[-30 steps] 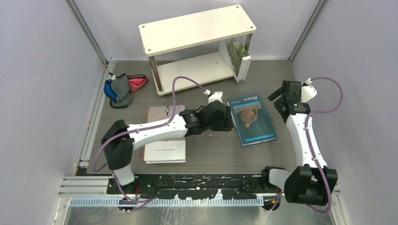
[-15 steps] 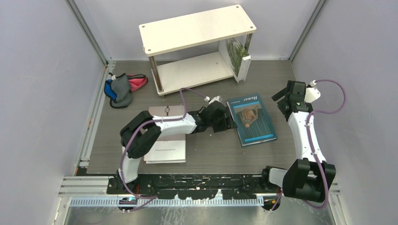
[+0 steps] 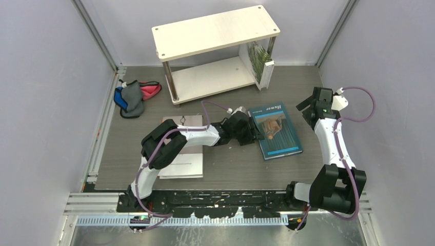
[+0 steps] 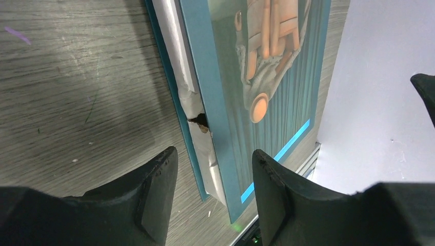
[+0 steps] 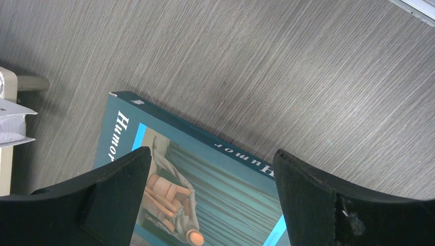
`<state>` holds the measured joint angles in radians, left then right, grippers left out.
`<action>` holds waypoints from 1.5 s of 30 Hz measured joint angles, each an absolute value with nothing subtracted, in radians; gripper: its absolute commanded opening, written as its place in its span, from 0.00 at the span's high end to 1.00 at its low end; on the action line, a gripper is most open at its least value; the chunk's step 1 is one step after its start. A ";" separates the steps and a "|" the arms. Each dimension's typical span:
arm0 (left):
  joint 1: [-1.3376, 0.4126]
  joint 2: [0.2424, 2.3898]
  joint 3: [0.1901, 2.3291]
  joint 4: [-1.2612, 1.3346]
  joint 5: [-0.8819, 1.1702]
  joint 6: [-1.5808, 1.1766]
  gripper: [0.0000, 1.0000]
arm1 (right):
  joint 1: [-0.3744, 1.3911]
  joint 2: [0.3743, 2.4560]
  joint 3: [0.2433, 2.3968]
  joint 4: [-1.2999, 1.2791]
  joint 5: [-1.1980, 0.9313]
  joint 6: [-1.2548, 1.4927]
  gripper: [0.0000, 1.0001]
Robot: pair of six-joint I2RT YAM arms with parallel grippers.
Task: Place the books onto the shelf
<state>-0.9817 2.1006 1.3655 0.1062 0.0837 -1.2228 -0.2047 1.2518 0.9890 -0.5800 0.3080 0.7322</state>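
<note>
Left gripper [image 4: 214,156] spread, jaws astride the page edge of the teal "Humor" book [image 3: 281,136], right of tabletop centre. Right gripper [image 5: 213,154] spread wide above its spine.

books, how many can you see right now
3: the teal Humor book lies flat mid-table, a white plant-cover book stands at the right end of the shelf, lower board, and a grey-brown and white book lies under the left arm. Others may be hidden beneath it.
</note>
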 measured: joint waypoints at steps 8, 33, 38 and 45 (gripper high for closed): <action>-0.974 2.116 1.365 0.163 0.088 -1.276 0.50 | -0.205 1.277 0.989 -0.565 0.297 0.733 0.07; -0.959 2.193 1.365 0.326 0.092 -1.407 0.64 | -0.207 1.322 1.012 -0.546 0.289 0.733 0.07; -0.959 2.206 1.364 0.346 0.099 -1.415 0.83 | -0.207 1.322 1.012 -0.546 0.289 0.733 0.07; -0.959 2.210 1.335 0.402 0.101 -1.439 1.00 | -0.207 1.322 1.012 -0.546 0.288 0.733 0.08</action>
<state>-0.9588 2.2101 1.3346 0.4019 0.1005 -1.4387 -0.2070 1.3224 1.0119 -0.5457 0.2882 0.7326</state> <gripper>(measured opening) 0.031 0.930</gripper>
